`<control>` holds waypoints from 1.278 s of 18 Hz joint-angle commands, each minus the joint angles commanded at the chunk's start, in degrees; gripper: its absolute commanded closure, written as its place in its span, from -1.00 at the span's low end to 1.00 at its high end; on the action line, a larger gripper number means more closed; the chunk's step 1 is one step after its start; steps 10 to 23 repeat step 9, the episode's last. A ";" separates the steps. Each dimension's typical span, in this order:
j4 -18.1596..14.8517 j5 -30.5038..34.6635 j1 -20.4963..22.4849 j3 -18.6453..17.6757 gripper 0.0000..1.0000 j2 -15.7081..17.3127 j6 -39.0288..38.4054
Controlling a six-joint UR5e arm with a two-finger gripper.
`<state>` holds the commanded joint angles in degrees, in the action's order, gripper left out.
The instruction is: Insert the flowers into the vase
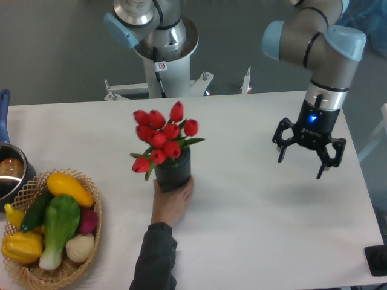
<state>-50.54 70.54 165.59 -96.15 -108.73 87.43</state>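
Wicker basket: nearest the camera, at the table's front left corner. It holds a yellow squash, a green leafy vegetable, a dark green courgette, a purple vegetable, a pale bulb and a yellow pepper.

Person's hand: reaches in from the front edge in a dark grey sleeve. The fingers wrap the lower part of the vase from the near side.

Vase: dark grey ribbed cylinder, upright on the table, near its middle and well apart from the basket.

Flowers: red tulip buds with green leaves, standing in the vase's mouth. The heads fan upward and to the left, and one bud droops low on the left side.

Metal pot: at the far left edge, behind the basket, only partly in view. A blue handle rises behind it.

Gripper: over the right part of the table, well apart from the vase and pointing down. Its black fingers are spread wide with nothing between them. A blue light shows on the wrist above.

Robot base: white pedestal behind the table's far edge.
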 joint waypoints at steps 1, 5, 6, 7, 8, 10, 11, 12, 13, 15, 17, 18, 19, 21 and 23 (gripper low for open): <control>-0.09 2.21 -0.44 -0.18 -1.00 0.01 0.98; -0.09 8.27 -3.42 -0.36 -1.00 0.01 0.29; -0.18 9.77 -4.13 -0.36 -1.00 0.01 0.20; -0.18 10.48 -4.48 -0.44 -1.00 0.01 0.20; -0.18 10.58 -4.49 -0.71 -1.00 0.01 0.20; -0.18 10.58 -4.49 -0.80 -1.00 0.01 0.20; -0.18 10.58 -4.49 -0.80 -1.00 0.01 0.20; -0.18 10.58 -4.49 -0.80 -1.00 0.01 0.20; -0.18 10.58 -4.49 -0.80 -1.00 0.01 0.20; -0.18 10.58 -4.49 -0.80 -1.00 0.01 0.20; -0.18 10.58 -4.49 -0.80 -1.00 0.01 0.20; -0.18 10.58 -4.49 -0.80 -1.00 0.01 0.20; -0.18 10.58 -4.49 -0.80 -1.00 0.01 0.20; -0.18 10.58 -4.49 -0.80 -1.00 0.01 0.20; -0.18 10.58 -4.49 -0.80 -1.00 0.01 0.20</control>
